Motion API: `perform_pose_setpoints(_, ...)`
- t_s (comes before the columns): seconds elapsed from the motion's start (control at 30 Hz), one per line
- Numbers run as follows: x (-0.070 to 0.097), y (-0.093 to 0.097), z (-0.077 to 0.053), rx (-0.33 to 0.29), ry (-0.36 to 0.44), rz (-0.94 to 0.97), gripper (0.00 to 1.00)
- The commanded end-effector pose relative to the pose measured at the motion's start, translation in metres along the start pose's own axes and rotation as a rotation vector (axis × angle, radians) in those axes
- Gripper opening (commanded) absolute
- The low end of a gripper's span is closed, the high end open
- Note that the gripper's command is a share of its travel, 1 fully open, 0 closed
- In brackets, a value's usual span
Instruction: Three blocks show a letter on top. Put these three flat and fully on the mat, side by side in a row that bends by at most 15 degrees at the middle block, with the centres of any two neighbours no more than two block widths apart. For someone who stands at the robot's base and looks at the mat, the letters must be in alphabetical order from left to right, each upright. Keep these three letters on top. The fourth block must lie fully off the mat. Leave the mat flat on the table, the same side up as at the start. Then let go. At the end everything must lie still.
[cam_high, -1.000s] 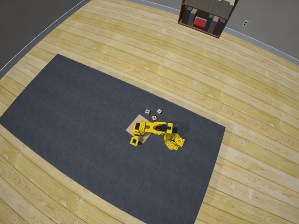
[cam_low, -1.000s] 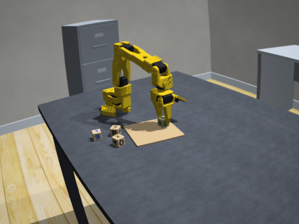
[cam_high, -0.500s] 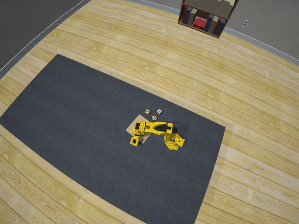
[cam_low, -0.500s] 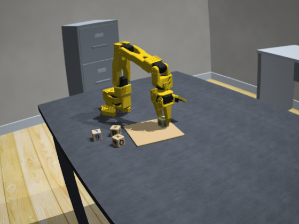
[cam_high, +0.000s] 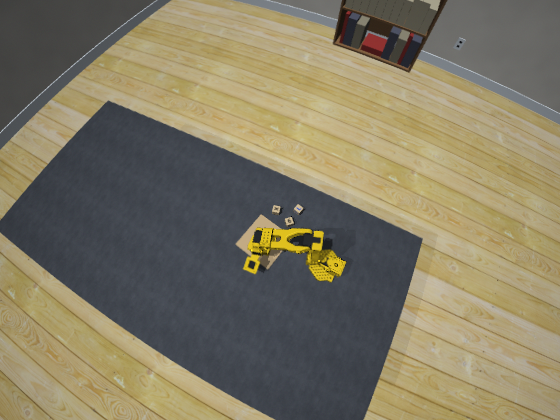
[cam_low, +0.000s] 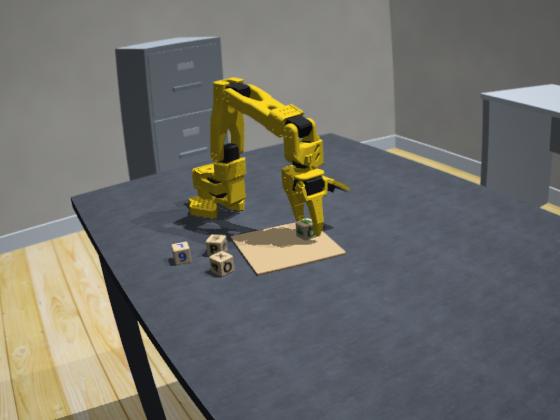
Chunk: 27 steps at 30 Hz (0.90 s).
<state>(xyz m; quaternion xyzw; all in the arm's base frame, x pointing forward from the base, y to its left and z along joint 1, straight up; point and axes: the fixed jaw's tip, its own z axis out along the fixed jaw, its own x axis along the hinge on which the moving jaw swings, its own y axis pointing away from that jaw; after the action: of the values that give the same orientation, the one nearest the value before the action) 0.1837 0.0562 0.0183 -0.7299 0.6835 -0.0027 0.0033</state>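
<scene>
A tan mat (cam_low: pixel 288 247) lies on the dark table in front of the arm's base (cam_low: pixel 218 187). A wooden block with a green letter (cam_low: pixel 305 229) rests on the mat's far right corner. My gripper (cam_low: pixel 308 226) stands straight down around this block, its fingers slightly apart on either side of it. In the overhead view the gripper (cam_high: pixel 251 264) hides that block. Three more blocks lie off the mat to its left: one with a blue 9 on its side (cam_low: pixel 181 252), one with a P (cam_low: pixel 216 244), and one with an O (cam_low: pixel 221 263). They also show in the overhead view (cam_high: pixel 288 213).
The table's left edge (cam_low: pixel 107 260) runs close to the three loose blocks. A grey filing cabinet (cam_low: pixel 170 102) stands behind the table, a grey desk (cam_low: pixel 520 140) to the right, and a bookcase (cam_high: pixel 387 30) at the far wall.
</scene>
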Motion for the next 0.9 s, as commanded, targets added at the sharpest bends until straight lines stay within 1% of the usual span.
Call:
perform_pose_setpoints(0.0,-0.003,-0.011,-0.012,0.083,-0.021,-0.002,0.27)
perform_pose_setpoints(0.23,-0.003,-0.011,-0.012,0.083,-0.021,-0.002,0.32)
perform_pose_setpoints(0.6,-0.003,-0.011,-0.014,0.083,-0.021,-0.002,0.33)
perform_pose_setpoints(0.73,-0.003,-0.012,-0.020,0.083,-0.021,-0.002,0.33)
perform_pose_setpoints(0.87,-0.004,-0.012,-0.031,0.083,-0.021,-0.002,0.33)
